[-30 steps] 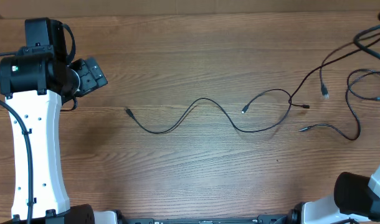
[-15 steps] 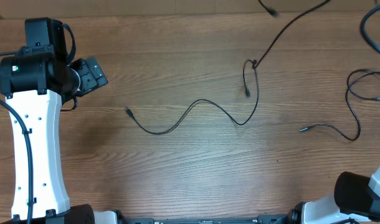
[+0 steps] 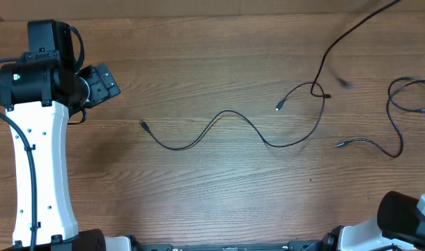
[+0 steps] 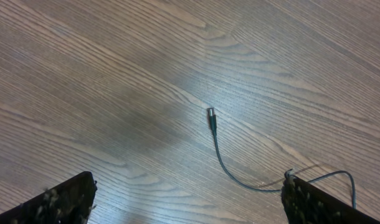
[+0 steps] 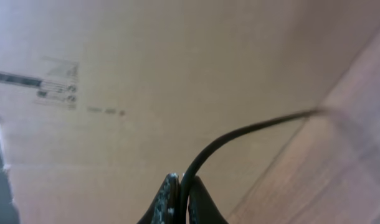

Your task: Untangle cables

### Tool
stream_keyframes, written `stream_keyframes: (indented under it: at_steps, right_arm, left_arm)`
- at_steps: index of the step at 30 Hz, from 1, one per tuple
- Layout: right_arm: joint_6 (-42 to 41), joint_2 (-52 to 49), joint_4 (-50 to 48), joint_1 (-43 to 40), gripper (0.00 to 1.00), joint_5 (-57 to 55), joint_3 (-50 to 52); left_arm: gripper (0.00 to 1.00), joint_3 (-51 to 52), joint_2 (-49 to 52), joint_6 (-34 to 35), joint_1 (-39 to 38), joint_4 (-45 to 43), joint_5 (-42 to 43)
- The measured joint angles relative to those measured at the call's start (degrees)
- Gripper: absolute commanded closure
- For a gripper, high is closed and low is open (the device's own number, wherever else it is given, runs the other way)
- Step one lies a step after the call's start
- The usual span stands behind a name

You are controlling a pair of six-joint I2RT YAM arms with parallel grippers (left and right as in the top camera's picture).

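The right jaws were clamped on a thin black cable (image 5: 240, 134), which was led away ahead of them, up and rightward. If it were pulled, the small tangle (image 3: 318, 90) could be tightened, or the grip lost. Another cable, caught on the first, was laid in waves lengthwise across the bench (image 3: 198, 195), with the plug (image 4: 210, 113) pointed away, ahead of the wide-spread left jaws.

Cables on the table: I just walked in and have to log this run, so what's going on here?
The right gripper is shut on a thin black cable. It seems to be lifting the far end off the top right of the overhead view, while another cable, caught on it, lies in a wave on the table. A small knot sits partway along. The left gripper is open above the plug end, holding nothing. A third cable lies apart on the right.
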State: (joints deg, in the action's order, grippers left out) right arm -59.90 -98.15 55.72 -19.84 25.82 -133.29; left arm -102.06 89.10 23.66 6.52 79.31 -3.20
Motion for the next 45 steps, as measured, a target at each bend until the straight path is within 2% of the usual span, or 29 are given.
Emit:
stream_keyframes:
  at_steps: [5, 9, 14, 19, 22, 25, 31, 41, 45]
  right_arm:
    - [-1.18, 0.0, 0.68, 0.0, 0.96, 0.98, 0.0]
    - [-1.66, -0.02, -3.65, 0.0, 0.96, 10.84, 0.02]
    - [-7.82, -0.07, -18.67, 0.0, 0.95, 24.7, 0.02]
    - [-19.21, -0.02, -37.07, 0.0, 0.96, 33.79, -0.13]
    - [-23.67, 0.09, -37.59, 0.0, 0.96, 36.02, -0.22]
    - [-24.74, 0.07, -30.99, 0.0, 0.96, 36.06, -0.26]
    - [-14.08, -0.37, -10.4, -0.72, 0.96, 27.19, -0.39]
    - [21.03, -0.96, 4.26, -3.39, 0.95, -1.51, -0.42]
    - [28.41, -1.11, 13.05, -3.37, 0.95, -17.44, -0.26]
  left_arm:
    - [0.05, 0.0, 0.0, 0.0, 0.0, -0.02, 0.0]
    - [0.05, 0.0, 0.0, -0.02, 0.0, -0.04, 0.0]
    - [0.05, 0.0, -0.02, 0.0, 0.0, -0.07, -0.02]
    - [0.05, 0.0, 0.0, 0.0, 0.0, 0.02, 0.02]
    - [0.05, 0.0, 0.0, 0.0, 0.0, -0.04, 0.02]
    - [0.05, 0.0, -0.02, -0.02, 0.0, -0.02, 0.02]
    - [0.05, 0.0, -0.02, 0.0, 0.0, 0.0, 0.02]
    - [0.05, 0.0, -0.02, -0.02, 0.0, 0.22, 0.04]
    - [0.05, 0.0, 0.0, -0.02, 0.0, 0.2, 0.02]
